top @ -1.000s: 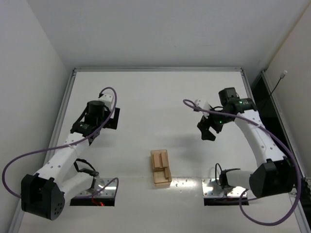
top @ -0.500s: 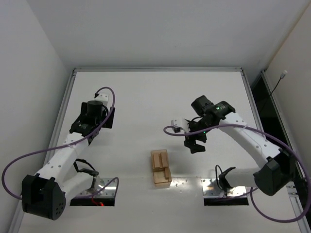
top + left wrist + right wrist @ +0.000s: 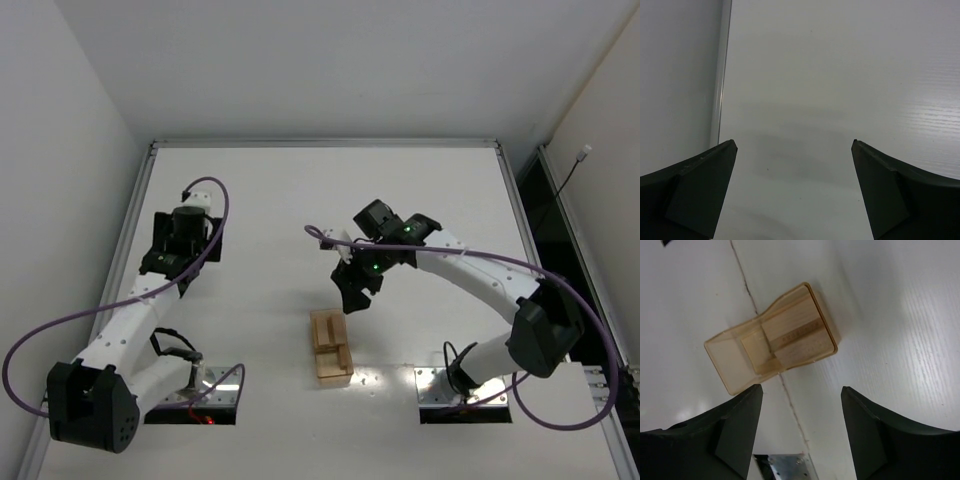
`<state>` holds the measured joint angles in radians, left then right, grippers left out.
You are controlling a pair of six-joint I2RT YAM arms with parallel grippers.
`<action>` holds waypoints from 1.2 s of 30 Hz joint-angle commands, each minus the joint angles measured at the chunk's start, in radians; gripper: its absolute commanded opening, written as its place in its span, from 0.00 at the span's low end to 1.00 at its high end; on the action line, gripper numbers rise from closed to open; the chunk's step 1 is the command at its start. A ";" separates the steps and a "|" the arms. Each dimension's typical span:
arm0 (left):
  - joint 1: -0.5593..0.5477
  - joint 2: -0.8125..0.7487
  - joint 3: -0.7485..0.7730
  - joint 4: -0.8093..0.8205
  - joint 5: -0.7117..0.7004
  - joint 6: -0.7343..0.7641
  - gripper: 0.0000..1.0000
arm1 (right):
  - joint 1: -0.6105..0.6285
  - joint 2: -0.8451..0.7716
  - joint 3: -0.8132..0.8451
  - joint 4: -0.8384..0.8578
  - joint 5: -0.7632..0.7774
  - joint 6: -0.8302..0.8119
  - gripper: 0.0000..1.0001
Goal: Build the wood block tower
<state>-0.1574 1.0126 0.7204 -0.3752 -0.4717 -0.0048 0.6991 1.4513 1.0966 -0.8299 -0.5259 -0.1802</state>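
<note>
Hovering over the white table [image 3: 300,190], the right gripper [image 3: 352,297] hangs just past the far end of a translucent orange-tan plastic tray [image 3: 722,367]. Its jaws are apart with nothing between them, only bare table and a thin dark seam [image 3: 744,282] showing in the gap. No contact with the tray in either view.

The light tan wooden rectangular blocks [image 3: 790,332] lie flat inside that tray, packed toward one end and touching each other. The exact count is unclear through the plastic. In the top view the tray sits near the front edge of the table, between the two arm bases and a bit closer to the right one, long side running away from the bases. In the right wrist view it appears skewed, crossing the seam, with a shiny metal plate [image 3: 785,467] at the bottom edge of the picture.

The left gripper [image 3: 793,142] is well apart from the tray, out on the left side of the table. Its jaws are spread wide and hold nothing. Beneath it is plain white surface, with the grey metal edge rail [image 3: 720,75] close on its left.
</note>
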 commanded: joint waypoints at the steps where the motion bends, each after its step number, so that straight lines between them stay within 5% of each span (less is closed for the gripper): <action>1: 0.013 -0.016 -0.009 0.010 -0.054 -0.004 1.00 | 0.034 0.018 0.008 0.095 -0.029 0.218 0.61; 12: 0.064 -0.081 -0.019 -0.019 -0.065 -0.041 1.00 | 0.088 0.112 -0.012 0.129 0.095 0.262 0.47; 36: 0.094 -0.062 -0.019 -0.019 -0.001 -0.032 1.00 | 0.125 0.165 -0.057 0.304 0.093 -0.174 0.45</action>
<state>-0.0765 0.9539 0.7017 -0.3977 -0.4782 -0.0380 0.8120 1.5902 1.0401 -0.5663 -0.4015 -0.2569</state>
